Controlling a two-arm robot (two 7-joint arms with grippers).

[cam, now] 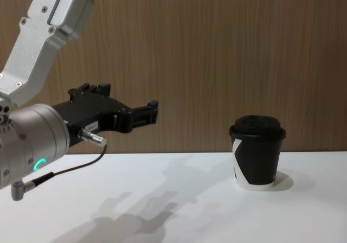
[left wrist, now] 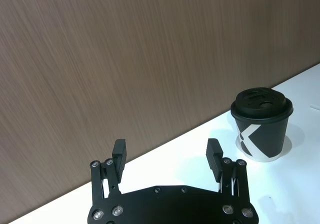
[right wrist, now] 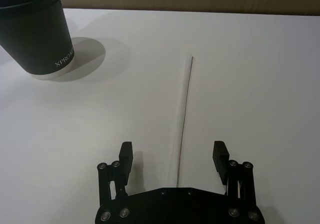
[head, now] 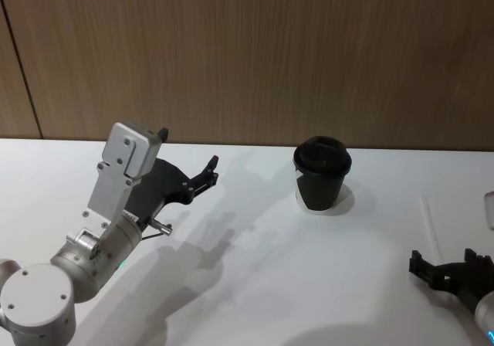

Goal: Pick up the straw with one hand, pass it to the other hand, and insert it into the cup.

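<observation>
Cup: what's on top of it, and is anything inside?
A black lid sits on top of the cup, with no straw through it. The lid hides the inside. The straw lies flat on the table, apart from the cup.

L pincer [cam: 152,112] aloft, cup [cam: 257,155] upright on table [cam: 179,210]
</observation>
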